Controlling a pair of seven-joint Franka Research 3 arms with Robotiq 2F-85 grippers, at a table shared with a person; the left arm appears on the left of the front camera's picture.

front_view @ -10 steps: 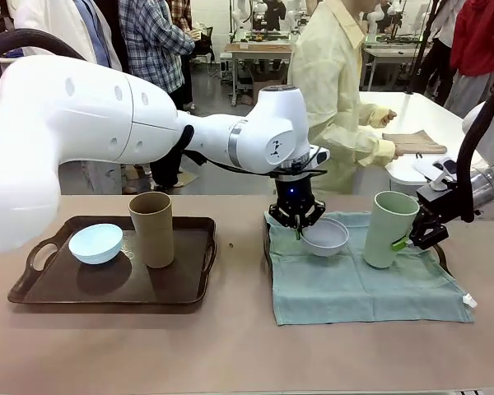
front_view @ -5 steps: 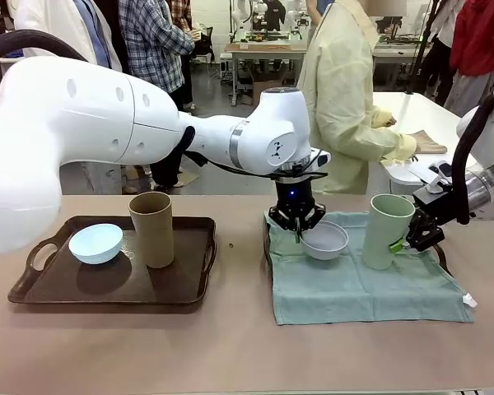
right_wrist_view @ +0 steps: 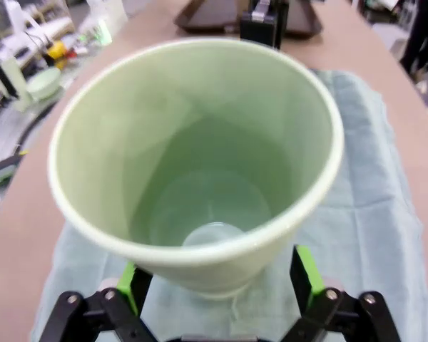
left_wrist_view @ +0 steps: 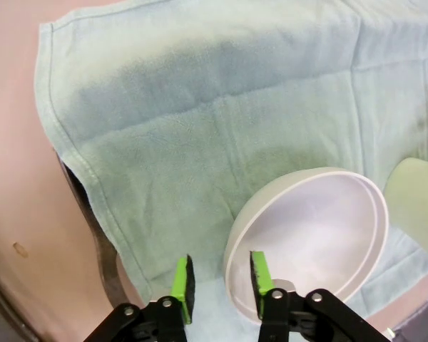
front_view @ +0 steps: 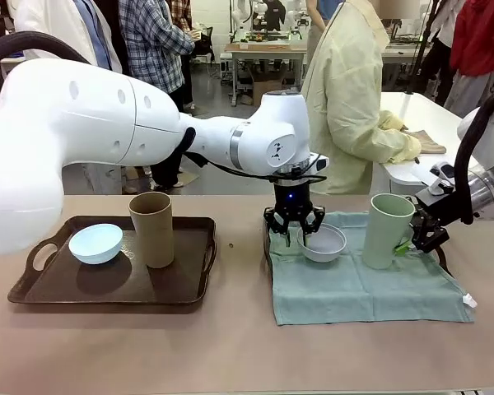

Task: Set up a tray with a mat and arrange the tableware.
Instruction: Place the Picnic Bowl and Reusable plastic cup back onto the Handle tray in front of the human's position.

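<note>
Two of the four pieces stand on the teal mat (front_view: 354, 288): the greyish white bowl (front_view: 323, 244) toward its 11 o'clock corner, and the pale green cup (front_view: 385, 232) upright at the bowl's 3 o'clock, near it but apart. The left end effector (left_wrist_view: 221, 269) hangs at the bowl's 9 o'clock rim, jaws part-spread and pinching nothing, one green pad (left_wrist_view: 260, 274) seemingly inside the rim and the other outside. A lift that is not straight up could hook that rim and tip or drag the bowl, which sits close to the mat's edge where the dark tray rim (left_wrist_view: 93, 221) shows beneath. The right end effector (right_wrist_view: 219, 276) is spread wide on either side of the cup's lower wall, apparently just clear of it. A sideways pull-out could clip the tall cup and topple it toward the bowl, or ruck the loose cloth. The pale blue bowl (front_view: 95, 243) and tan-brown cup (front_view: 151, 229) stand on the other tray (front_view: 189, 292) at 9 o'clock along the counter (front_view: 230, 346); bringing them in risks knocking the pair on the mat.
</note>
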